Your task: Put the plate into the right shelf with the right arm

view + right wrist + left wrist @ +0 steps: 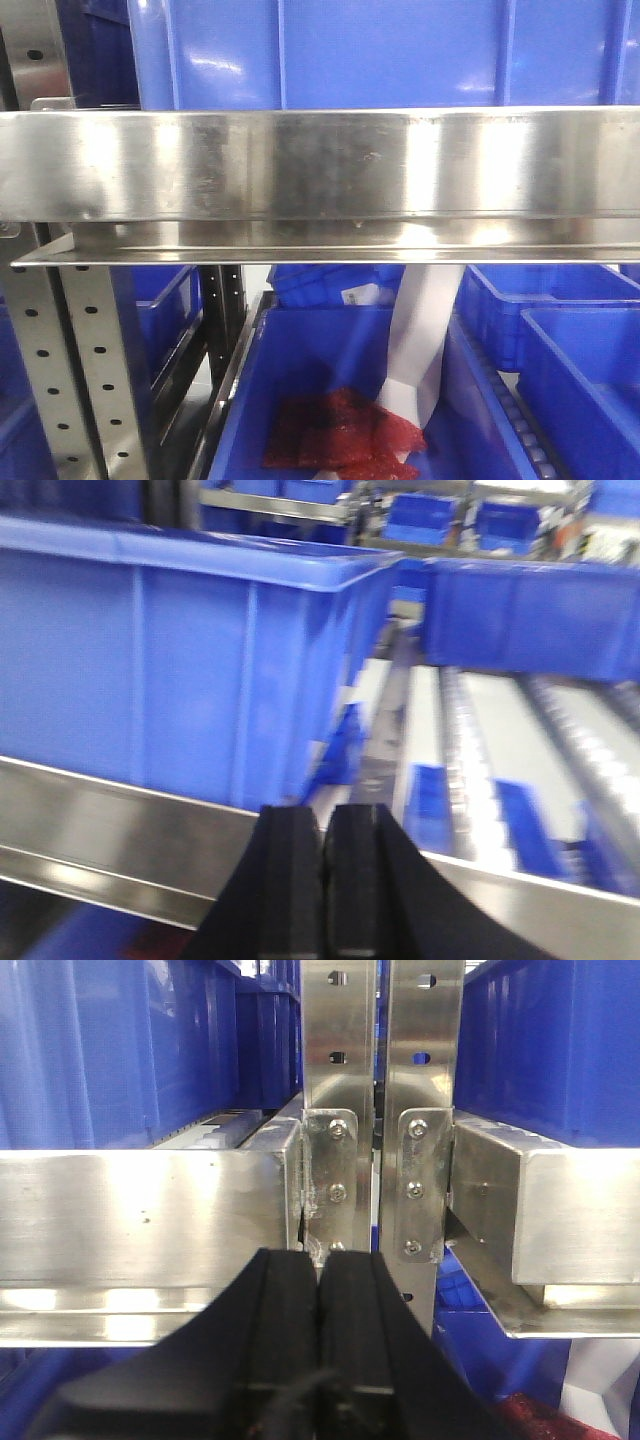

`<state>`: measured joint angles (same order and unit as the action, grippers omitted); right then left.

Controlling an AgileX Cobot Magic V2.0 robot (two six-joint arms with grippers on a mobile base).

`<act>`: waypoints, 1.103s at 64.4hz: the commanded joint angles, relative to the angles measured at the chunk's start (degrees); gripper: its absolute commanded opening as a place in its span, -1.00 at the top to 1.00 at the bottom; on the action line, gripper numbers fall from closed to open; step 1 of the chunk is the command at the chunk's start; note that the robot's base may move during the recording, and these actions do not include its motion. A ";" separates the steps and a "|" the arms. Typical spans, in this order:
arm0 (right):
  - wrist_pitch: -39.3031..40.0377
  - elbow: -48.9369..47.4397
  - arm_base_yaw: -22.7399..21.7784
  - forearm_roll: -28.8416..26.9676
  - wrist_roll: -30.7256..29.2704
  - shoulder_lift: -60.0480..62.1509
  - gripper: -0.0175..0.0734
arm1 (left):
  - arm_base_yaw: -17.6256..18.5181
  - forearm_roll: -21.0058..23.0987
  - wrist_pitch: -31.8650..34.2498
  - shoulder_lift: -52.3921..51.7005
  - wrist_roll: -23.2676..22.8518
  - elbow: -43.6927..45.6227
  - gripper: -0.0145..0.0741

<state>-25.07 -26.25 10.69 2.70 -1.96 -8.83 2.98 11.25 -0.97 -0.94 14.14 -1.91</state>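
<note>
No plate shows in any view. The right shelf, a steel rack, fills the front view with its broad brushed front lip (320, 165). My left gripper (318, 1260) is shut with nothing between its black fingers, facing the rack's perforated uprights (340, 1110). My right gripper (323, 815) is also shut and empty. It hovers at the rack's front lip (110, 825), beside a large blue bin (170, 660) and before a lane of rollers (500, 740).
Blue bins (400, 50) stand on the level above the lip. Below it, a blue bin (320, 400) holds a red mesh bag (345, 430) and a white strip (420, 330). More blue bins (560, 340) sit to the right. A perforated steel post (90, 360) stands at the left.
</note>
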 commanded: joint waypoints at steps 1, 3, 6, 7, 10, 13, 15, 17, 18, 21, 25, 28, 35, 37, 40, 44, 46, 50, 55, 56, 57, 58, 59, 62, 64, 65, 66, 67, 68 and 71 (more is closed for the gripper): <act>6.47 0.29 -4.42 -5.11 -7.87 -0.10 0.50 | 0.32 0.12 4.78 -0.60 -0.14 -0.39 0.78; 7.85 1.97 -6.00 -5.99 -8.51 0.52 0.50 | 0.32 0.12 4.78 -0.60 -0.14 -0.39 0.78; 10.06 4.42 -7.64 -6.25 -8.40 1.83 0.50 | 0.32 0.12 4.78 -0.60 -0.14 -0.39 0.78; 10.76 5.32 -8.36 -6.33 -8.41 2.29 0.50 | 0.32 0.12 4.78 -0.60 -0.14 -0.39 0.78; 12.93 8.72 -9.57 -6.63 -8.28 3.83 0.50 | 0.32 0.12 4.78 -0.60 -0.14 -0.39 0.78; 15.37 12.24 -10.76 -6.72 -7.93 6.06 0.50 | 0.32 0.12 4.78 -0.60 -0.14 -0.39 0.78; 16.79 14.27 -11.33 -6.72 -7.69 7.20 0.50 | 0.32 0.12 4.78 -0.60 -0.14 -0.39 0.78; 17.95 16.71 -11.90 -6.72 -7.37 8.61 0.50 | 0.32 0.12 4.78 -0.60 -0.14 -0.39 0.78; 18.29 17.67 -12.16 -6.72 -7.37 9.16 0.50 | 0.32 0.12 4.78 -0.60 -0.14 -0.39 0.78; 19.31 20.79 -12.58 -6.72 -7.29 10.43 0.50 | 0.32 0.12 4.78 -0.60 -0.14 -0.39 0.78; 21.61 23.78 -12.64 -7.10 -6.02 10.02 0.50 | 0.32 0.12 4.78 -0.60 -0.14 -0.39 0.78; 23.53 26.19 -12.64 -7.36 -4.33 10.20 0.50 | 0.32 0.12 4.78 -0.60 -0.14 -0.39 0.78; 23.20 27.51 -12.64 -7.05 -1.65 10.20 0.50 | 0.32 0.12 4.78 -0.60 -0.14 -0.39 0.78; 23.33 27.51 -12.64 -6.86 -1.65 10.20 0.50 | 0.32 0.12 4.78 -0.60 -0.14 -0.39 0.78; 23.64 27.51 -12.64 -6.86 -1.65 10.20 0.50 | 0.32 0.12 4.78 -0.60 -0.14 -0.39 0.78; 23.94 27.51 -12.64 -6.86 -1.65 10.20 0.50 | 0.32 0.12 4.78 -0.60 -0.14 -0.39 0.78; 24.04 27.51 -12.64 -6.86 -1.65 10.20 0.50 | 0.32 0.12 4.78 -0.60 -0.14 -0.39 0.78; 24.16 27.51 -12.64 -6.86 -1.65 10.20 0.50 | 0.32 0.12 4.78 -0.60 -0.14 -0.39 0.78; 24.16 27.51 -12.64 -6.86 -1.70 10.20 0.50 | 0.32 0.12 4.78 -0.60 -0.14 -0.39 0.78; 24.16 27.51 -12.64 -6.86 -1.70 10.20 0.50 | 0.32 0.12 4.78 -0.60 -0.14 -0.39 0.78; 24.16 27.51 -12.64 -6.86 -1.70 10.20 0.50 | 0.32 0.12 4.78 -0.60 -0.14 -0.39 0.78; 24.16 27.51 -12.64 -6.86 -1.70 10.20 0.50 | 0.32 0.12 4.78 -0.60 -0.14 -0.39 0.78; 24.16 27.51 -12.64 -6.86 -1.70 10.20 0.50 | 0.32 0.12 4.78 -0.60 -0.14 -0.39 0.78; 24.16 27.51 -12.64 -6.86 -1.70 10.20 0.50 | 0.32 0.12 4.78 -0.60 -0.14 -0.39 0.78; 24.16 27.51 -12.64 -6.86 -1.70 10.20 0.50 | 0.32 0.12 4.78 -0.60 -0.14 -0.39 0.78; 24.16 27.51 -12.64 -6.86 -1.70 10.20 0.50 | 0.32 0.12 4.78 -0.60 -0.14 -0.39 0.78; 24.16 27.51 -12.64 -6.86 -1.70 10.20 0.50 | 0.32 0.12 4.78 -0.60 -0.14 -0.39 0.78; 24.16 27.51 -12.64 -6.86 -1.70 10.20 0.50 | 0.32 0.12 4.78 -0.60 -0.14 -0.39 0.78; 24.16 27.51 -12.64 -6.86 -1.70 10.20 0.50 | 0.32 0.12 4.78 -0.60 -0.14 -0.39 0.78; 24.16 27.51 -12.64 -6.86 -1.70 10.20 0.50 | 0.32 0.12 4.78 -0.60 -0.14 -0.39 0.78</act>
<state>-6.60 1.69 -1.64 -4.15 -3.88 0.60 2.98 11.25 -0.97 -0.94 14.14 -1.91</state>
